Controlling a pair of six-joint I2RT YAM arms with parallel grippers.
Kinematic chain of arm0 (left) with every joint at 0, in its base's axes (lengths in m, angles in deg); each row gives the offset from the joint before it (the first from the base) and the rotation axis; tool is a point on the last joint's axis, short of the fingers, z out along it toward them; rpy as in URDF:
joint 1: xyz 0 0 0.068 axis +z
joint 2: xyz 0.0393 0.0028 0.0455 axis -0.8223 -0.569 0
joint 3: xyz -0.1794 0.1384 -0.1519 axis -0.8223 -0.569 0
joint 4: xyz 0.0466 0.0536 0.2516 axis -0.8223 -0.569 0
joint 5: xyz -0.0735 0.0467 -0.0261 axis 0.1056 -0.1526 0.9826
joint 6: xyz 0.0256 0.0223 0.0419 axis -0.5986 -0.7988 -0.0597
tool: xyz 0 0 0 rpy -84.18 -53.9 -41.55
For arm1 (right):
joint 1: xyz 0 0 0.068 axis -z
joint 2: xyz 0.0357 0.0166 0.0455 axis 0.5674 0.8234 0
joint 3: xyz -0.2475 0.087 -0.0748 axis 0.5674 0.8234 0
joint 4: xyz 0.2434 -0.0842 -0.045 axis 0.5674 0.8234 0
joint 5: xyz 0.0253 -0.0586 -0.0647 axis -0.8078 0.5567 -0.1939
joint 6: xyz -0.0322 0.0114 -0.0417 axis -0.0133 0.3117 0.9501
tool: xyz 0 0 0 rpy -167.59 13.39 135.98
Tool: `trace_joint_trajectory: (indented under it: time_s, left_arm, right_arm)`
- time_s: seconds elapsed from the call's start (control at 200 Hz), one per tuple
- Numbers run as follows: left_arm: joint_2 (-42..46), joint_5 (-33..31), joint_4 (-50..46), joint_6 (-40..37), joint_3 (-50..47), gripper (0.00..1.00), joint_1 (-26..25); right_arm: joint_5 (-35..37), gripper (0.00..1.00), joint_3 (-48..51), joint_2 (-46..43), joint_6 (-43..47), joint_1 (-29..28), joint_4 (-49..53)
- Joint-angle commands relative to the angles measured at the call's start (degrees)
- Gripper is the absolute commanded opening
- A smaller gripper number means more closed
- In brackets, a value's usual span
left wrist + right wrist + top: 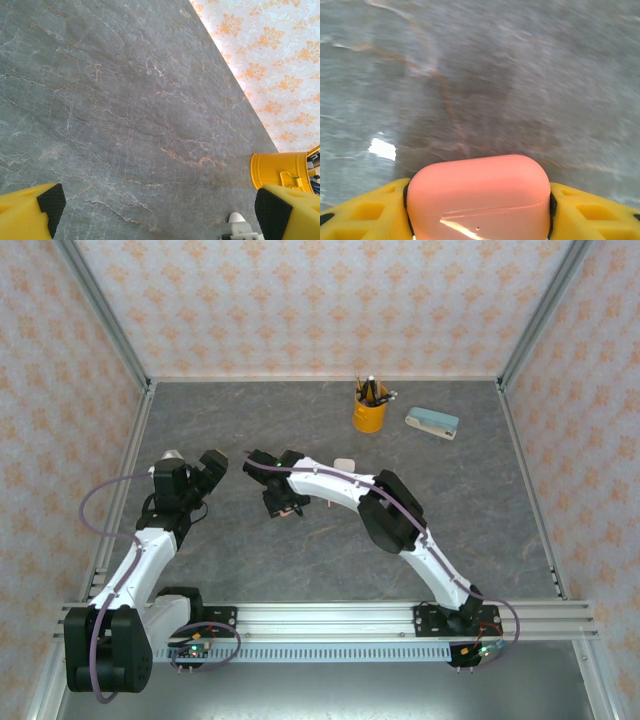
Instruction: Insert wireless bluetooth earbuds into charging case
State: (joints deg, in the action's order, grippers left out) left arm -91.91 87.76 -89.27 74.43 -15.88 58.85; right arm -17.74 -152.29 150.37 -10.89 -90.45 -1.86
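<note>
Case [479,200], salmon-pink and pebble-shaped, sits right between the fingers of the right pincer [479,207], which is clamped on it: a yellow finger presses each short end, so its long axis runs straight across the gap from finger to finger. The rounded back points out ahead of the fingertips and the lid seam faces back toward the wrist; the lid looks closed. From above, the right pincer [284,502] hangs over the bare table [300,420] with a bit of pink at its tip. The left pincer [208,470] is near, off the case's left end, its fingers spread wide with nothing between them. Being free and nearest, it looks best placed to reach the lid seam, probably across the long axis while the right arm holds the case firm.
</note>
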Motion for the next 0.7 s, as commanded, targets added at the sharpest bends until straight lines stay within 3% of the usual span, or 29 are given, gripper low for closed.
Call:
trace_joint_trajectory:
  time_s: [0.0,0.185,0.43,0.696]
  left_arm:
    - [-0.15,0.80,1.42,0.25,0.84,1.00,0.51]
    - [-0.35,1.22,1.50,0.35,1.02,1.00,0.51]
    - [-0.11,1.60,1.37,0.51,1.20,1.00,0.51]
    - [0.00,1.61,1.08,0.61,1.37,1.00,0.51]
  right_arm:
    - [5.39,0.58,6.83,-4.37,-11.83,0.39,1.29]
    - [4.59,0.59,16.71,-9.12,-18.36,-0.06,-3.03]
    - [7.01,0.76,13.26,-5.69,-18.80,-0.81,2.34]
    - [7.84,0.77,12.48,-4.43,-18.99,-0.81,2.63]
